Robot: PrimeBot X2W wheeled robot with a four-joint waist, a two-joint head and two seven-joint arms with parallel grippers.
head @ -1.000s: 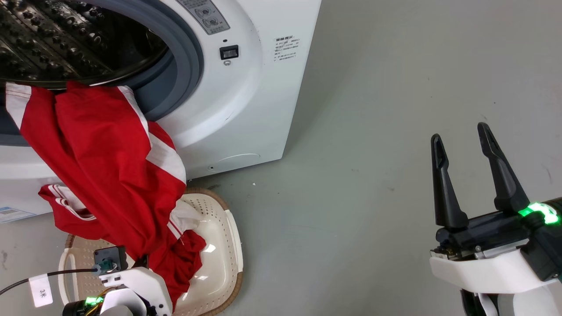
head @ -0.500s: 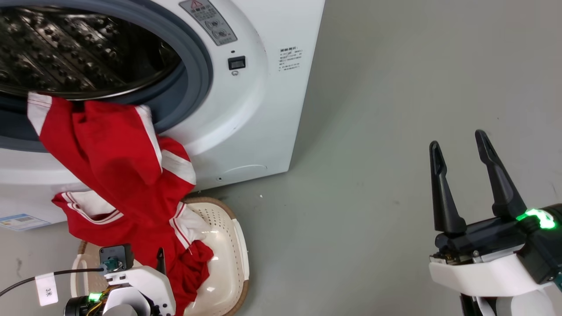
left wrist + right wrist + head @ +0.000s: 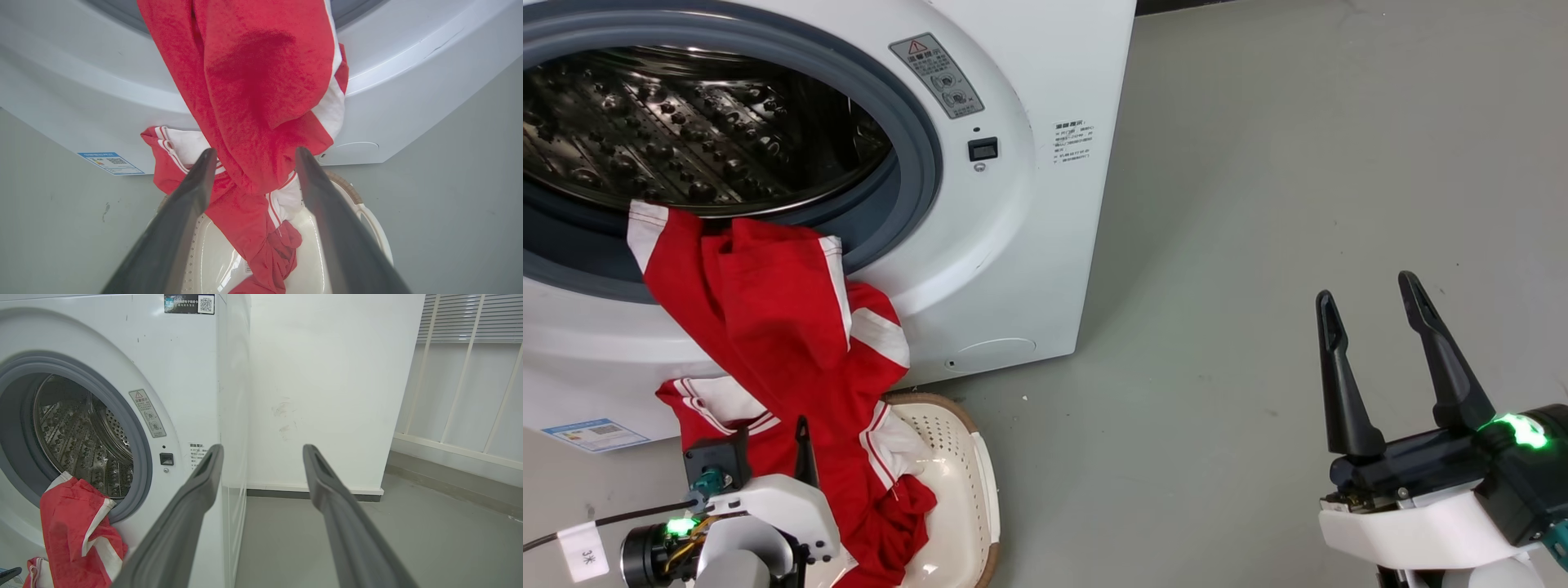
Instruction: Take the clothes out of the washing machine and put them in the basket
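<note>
A cable tag (image 3: 584, 558) reads "3米"; the washing machine (image 3: 1029, 269) bears a warning-triangle sticker (image 3: 937, 75).

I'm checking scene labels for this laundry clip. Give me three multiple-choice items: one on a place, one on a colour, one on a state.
1. Where does the red garment hang from?
A. the washing machine's door seal
B. the machine's top
C. a wall hook

2. What colour are the garment's stripes?
A. blue
B. white
C. yellow

3. How do the right gripper's jaws stand?
A. shut on the garment
B. shut, empty
C. open, empty

Answers:
1 A: the fabric drapes over the seal's lower lip, and its lower end lies in the basket.
2 B: white bands run along the red cloth.
3 C: the two jaws stand apart over bare floor, well right of the garment.
</note>
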